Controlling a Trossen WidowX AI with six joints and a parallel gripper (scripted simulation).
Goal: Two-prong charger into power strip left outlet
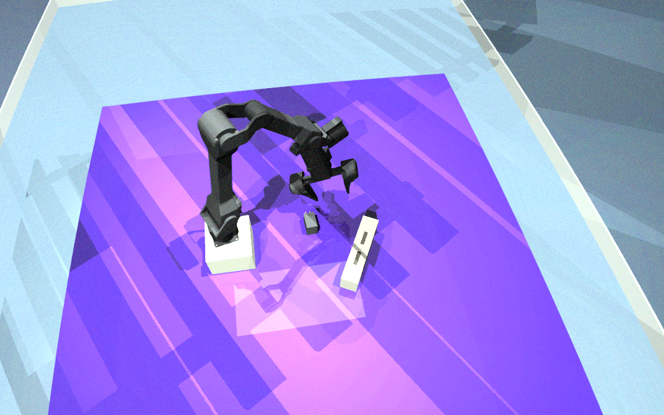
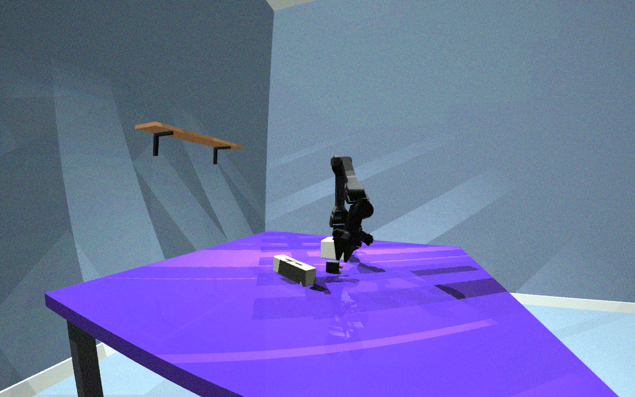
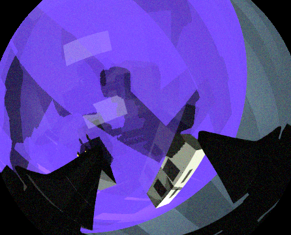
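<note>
charger (image 1: 311, 223) (image 2: 332, 267) (image 3: 106, 181) partly hidden, table (image 1: 479, 320) (image 2: 261, 355) (image 3: 191, 39) cut off

Open gap — between charger (image 1: 311, 222) (image 2: 332, 267) and power strip (image 1: 359, 253) (image 2: 294, 269) (image 3: 179, 171).

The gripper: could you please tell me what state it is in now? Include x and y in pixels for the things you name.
Gripper (image 1: 332, 197) (image 2: 341, 260) (image 3: 152, 143): open, holding nothing.

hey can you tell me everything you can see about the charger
The charger is a small, dark grey to black block, plastic by its look, with two thin prongs on one end, brassy in the wrist view. It lies on the purple table, prongs pointing sideways, between the white arm base and the power strip, unplugged. The open claw isn't gripping it.
</note>
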